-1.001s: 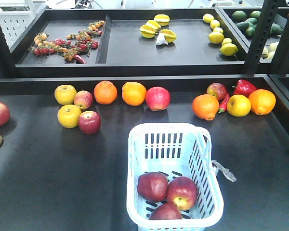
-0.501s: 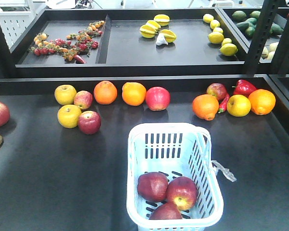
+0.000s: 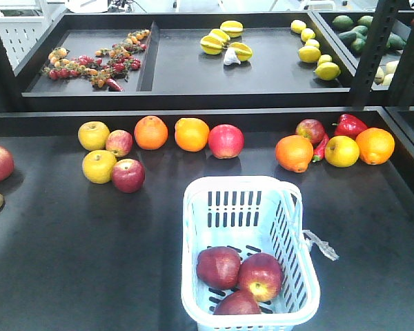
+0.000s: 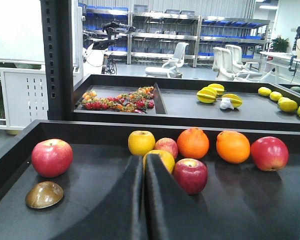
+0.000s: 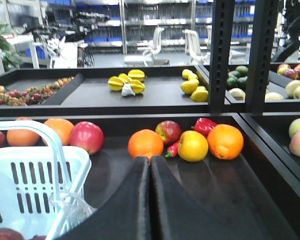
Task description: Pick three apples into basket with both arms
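Behind the basket [image 3: 193, 207], oranges [image 3: 151, 132] line the table; both fingers [image 4: 143, 200] pressed together.

The front view looks steeply down on the worktop [image 3: 69, 262] from the near edge. Both wrist views sit low, looking level across it toward the shelves; all three share the fruit row, including two oranges [image 3: 192, 134] [image 4: 233, 146] [image 5: 61, 129].

Pale plastic basket [image 3: 290, 207] looks smooth; speckled apples [image 3: 261, 274] glossy; black table [image 3: 69, 255] seemingly matt.
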### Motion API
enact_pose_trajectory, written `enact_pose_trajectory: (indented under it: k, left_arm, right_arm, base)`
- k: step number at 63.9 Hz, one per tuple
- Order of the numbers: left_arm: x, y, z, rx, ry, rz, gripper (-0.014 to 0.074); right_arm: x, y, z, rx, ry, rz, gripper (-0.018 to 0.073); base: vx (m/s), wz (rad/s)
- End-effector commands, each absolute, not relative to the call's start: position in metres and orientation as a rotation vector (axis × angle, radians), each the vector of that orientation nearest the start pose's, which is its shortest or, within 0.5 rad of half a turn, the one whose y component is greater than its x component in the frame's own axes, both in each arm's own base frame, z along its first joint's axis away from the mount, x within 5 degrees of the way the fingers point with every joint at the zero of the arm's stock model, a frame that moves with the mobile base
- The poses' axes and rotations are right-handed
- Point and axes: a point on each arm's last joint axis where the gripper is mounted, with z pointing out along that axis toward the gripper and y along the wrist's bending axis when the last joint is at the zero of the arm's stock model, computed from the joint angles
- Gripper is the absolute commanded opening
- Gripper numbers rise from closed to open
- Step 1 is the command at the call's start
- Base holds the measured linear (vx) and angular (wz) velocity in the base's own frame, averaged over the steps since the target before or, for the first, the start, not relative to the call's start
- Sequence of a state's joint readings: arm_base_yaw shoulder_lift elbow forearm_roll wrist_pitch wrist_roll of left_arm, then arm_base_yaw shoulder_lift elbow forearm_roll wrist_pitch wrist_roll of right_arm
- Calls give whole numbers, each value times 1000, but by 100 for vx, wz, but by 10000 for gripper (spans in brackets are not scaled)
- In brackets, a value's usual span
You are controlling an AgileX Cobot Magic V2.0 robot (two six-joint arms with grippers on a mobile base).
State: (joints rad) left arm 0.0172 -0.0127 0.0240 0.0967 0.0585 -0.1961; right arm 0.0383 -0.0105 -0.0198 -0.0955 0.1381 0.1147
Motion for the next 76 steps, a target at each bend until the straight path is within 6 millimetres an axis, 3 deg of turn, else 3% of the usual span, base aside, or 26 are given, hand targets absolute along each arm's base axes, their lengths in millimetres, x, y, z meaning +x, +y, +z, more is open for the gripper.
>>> enact_pose_trajectory:
  k: [1, 7, 76]
  left_arm:
    - [56, 1, 200, -93, 1483, -74, -6]
    - [56, 1, 200, -93, 1483, -74, -6]
    - [56, 1, 200, -93, 1483, -74, -6]
  right_arm:
    - [54, 2, 215, -8, 1424, 49, -9]
    - [56, 2, 208, -4, 1418, 60, -9]
    - [56, 2, 206, 2, 1434, 63, -9]
  base:
    - [0, 0]
    - [0, 0]
    - [0, 0]
